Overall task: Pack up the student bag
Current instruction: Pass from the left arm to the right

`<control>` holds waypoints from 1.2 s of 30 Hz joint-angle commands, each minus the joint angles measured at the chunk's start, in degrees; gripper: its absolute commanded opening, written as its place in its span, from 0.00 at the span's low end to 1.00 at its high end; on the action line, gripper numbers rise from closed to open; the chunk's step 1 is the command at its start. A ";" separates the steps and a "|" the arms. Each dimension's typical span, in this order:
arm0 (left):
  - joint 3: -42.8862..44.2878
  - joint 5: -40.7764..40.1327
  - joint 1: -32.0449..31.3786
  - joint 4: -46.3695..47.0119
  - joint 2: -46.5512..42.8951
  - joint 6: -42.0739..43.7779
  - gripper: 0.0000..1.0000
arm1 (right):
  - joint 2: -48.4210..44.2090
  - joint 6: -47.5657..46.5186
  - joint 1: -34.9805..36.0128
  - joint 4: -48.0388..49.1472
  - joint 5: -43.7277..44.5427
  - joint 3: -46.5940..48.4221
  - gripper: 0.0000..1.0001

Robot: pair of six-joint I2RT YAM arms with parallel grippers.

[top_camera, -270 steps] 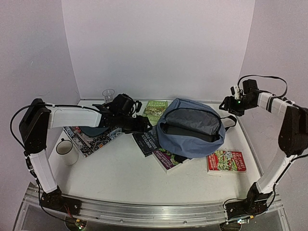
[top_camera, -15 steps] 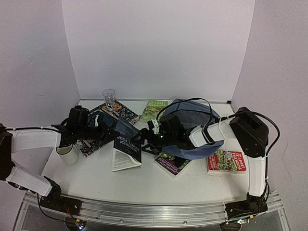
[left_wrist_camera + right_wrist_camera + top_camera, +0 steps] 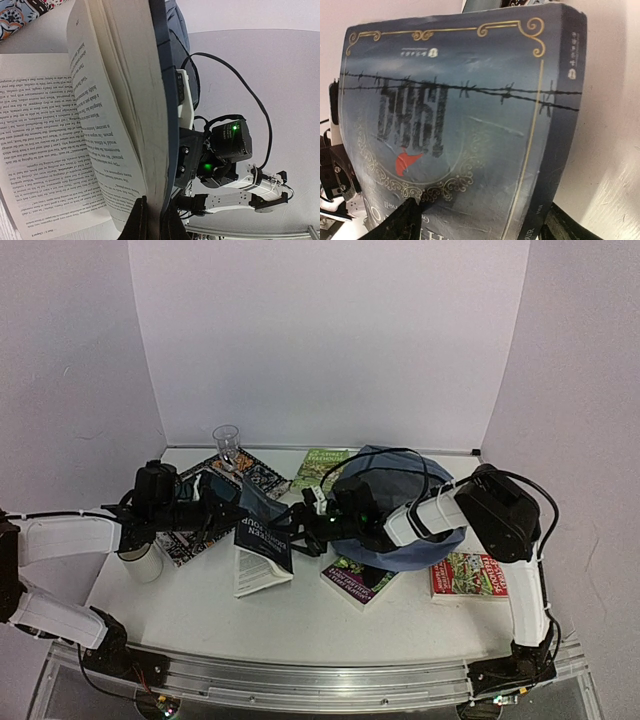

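A dark blue paperback [image 3: 262, 540] stands fanned open on the table left of the grey-blue student bag [image 3: 395, 472]. My left gripper [image 3: 152, 220] is shut on the front cover and a wad of pages, holding them upright while the other pages [image 3: 45, 150] lie flat. From the bag side, my right gripper [image 3: 300, 523] reaches up to the cover. In the right wrist view the cover [image 3: 460, 125] fills the frame. Its lower end sits between my right gripper's [image 3: 482, 225] open fingers [image 3: 402, 222], one over the cover face, the other beyond the spine.
A white mug [image 3: 140, 562] stands under my left forearm. A clear glass [image 3: 226, 438] and a patterned book [image 3: 255, 475] are behind it. A green book [image 3: 322, 468], a purple book [image 3: 358, 578] and a red book [image 3: 470, 575] lie around the bag.
Since nine seconds ago the blue book has left the bag's side and now stands open. In the last half second my right gripper has moved left onto it, its jaws narrowing.
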 commanded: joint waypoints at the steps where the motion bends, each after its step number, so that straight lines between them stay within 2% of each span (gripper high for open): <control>1: 0.37 5.72 -0.54 7.69 -0.90 -1.33 0.00 | -0.15 1.52 0.11 10.75 -3.29 1.88 0.58; 4: 0.30 5.58 -0.45 7.66 -0.82 -0.99 0.00 | -1.19 2.02 -0.35 13.40 -3.44 0.86 0.38; 9: -1.15 5.10 0.30 7.61 -0.85 -1.13 0.01 | -3.67 1.85 -1.15 15.38 -3.93 -0.21 0.15; 12: -1.70 4.71 0.60 7.54 -0.53 -1.12 0.07 | -5.60 1.84 -1.59 15.59 -3.67 -0.58 0.02; 14: -1.95 4.18 0.79 7.33 -0.37 -1.04 0.13 | -7.08 1.80 -1.95 15.63 -3.30 -0.62 0.00; 17: -2.34 2.56 1.34 6.60 -0.15 -1.36 0.30 | -9.84 1.53 -2.57 15.58 -2.40 -0.61 0.00; 22: -2.60 -1.39 2.22 4.87 0.00 -2.53 0.57 | -15.80 0.21 -2.83 14.92 3.53 -1.10 0.00; 28: -1.63 -6.14 2.28 4.02 -1.27 -4.89 0.85 | -21.40 -1.40 -3.20 12.80 11.89 -0.11 0.00; 33: -0.69 -9.29 2.31 4.00 -3.32 -8.35 0.99 | -25.23 -3.81 -3.22 7.96 21.42 0.44 0.00; 36: 0.66 -10.70 2.30 4.08 -4.45 -9.80 1.00 | -27.04 -4.15 -3.17 6.88 26.93 0.11 0.00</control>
